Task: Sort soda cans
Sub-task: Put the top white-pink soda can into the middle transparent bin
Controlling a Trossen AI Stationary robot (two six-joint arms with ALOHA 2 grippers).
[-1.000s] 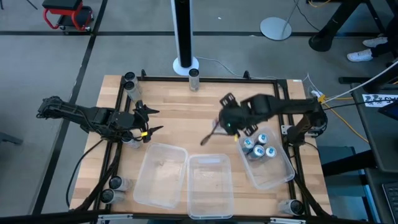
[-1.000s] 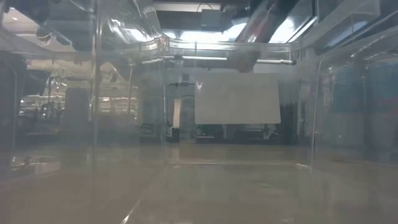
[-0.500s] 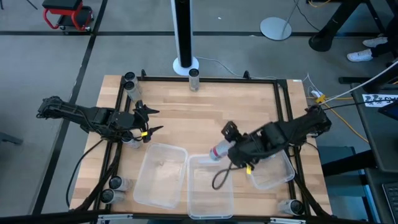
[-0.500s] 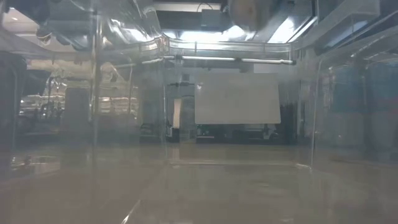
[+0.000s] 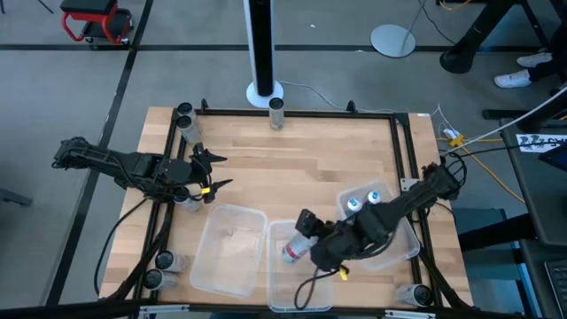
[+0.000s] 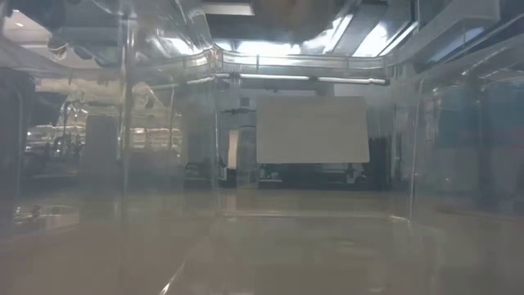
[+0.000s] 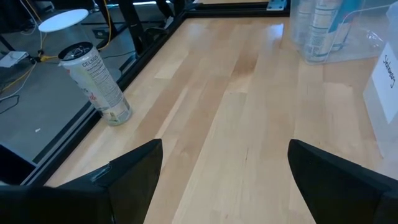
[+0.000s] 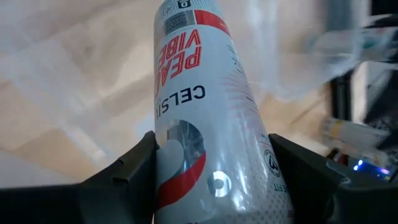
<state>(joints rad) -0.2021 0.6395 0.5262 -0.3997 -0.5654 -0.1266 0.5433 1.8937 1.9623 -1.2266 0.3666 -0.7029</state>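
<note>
- Sorting partly done, by the look of it: right bin [image 5: 390, 244] at about 4 o'clock on the table holds blue-white cans [image 5: 363, 200] at its far end, at least two tops showing.
- Middle bin [image 5: 299, 266] at 6 o'clock and left bin [image 5: 229, 248] at 7 o'clock look empty of cans so far.
- Right gripper [image 5: 301, 241] over the middle bin's far end, clamped on a white-and-red can [image 8: 205, 118] lying tilted across the fingers; drop-off not yet made.
- Left gripper [image 5: 211, 173] at 9 o'clock, just inside the table edge, fingers apart, nothing between them.
- Left to sort, as a judgement: most of the stock. Loose cans at the rim: two at 11 o'clock [image 5: 184, 115], one at 12 o'clock [image 5: 277, 110], two at 7 o'clock [image 5: 159, 270], one at 5 o'clock [image 5: 416, 294].
- The white can [image 7: 94, 78] at 12 o'clock upright at the table edge in the left wrist view, well apart from the left fingers.
- Surface: light wood-plank table [image 5: 266, 159] inside a black metal frame [image 5: 292, 112], cables along the sides.
- Low view taken up by clear bin walls; hazy room behind.
- Room: grey floor, white post on a round base [image 5: 263, 53] at 12 o'clock beyond the table, red cart [image 5: 96, 19] at far 10 o'clock, a person's shoe [image 5: 518, 78] at far 2 o'clock.
</note>
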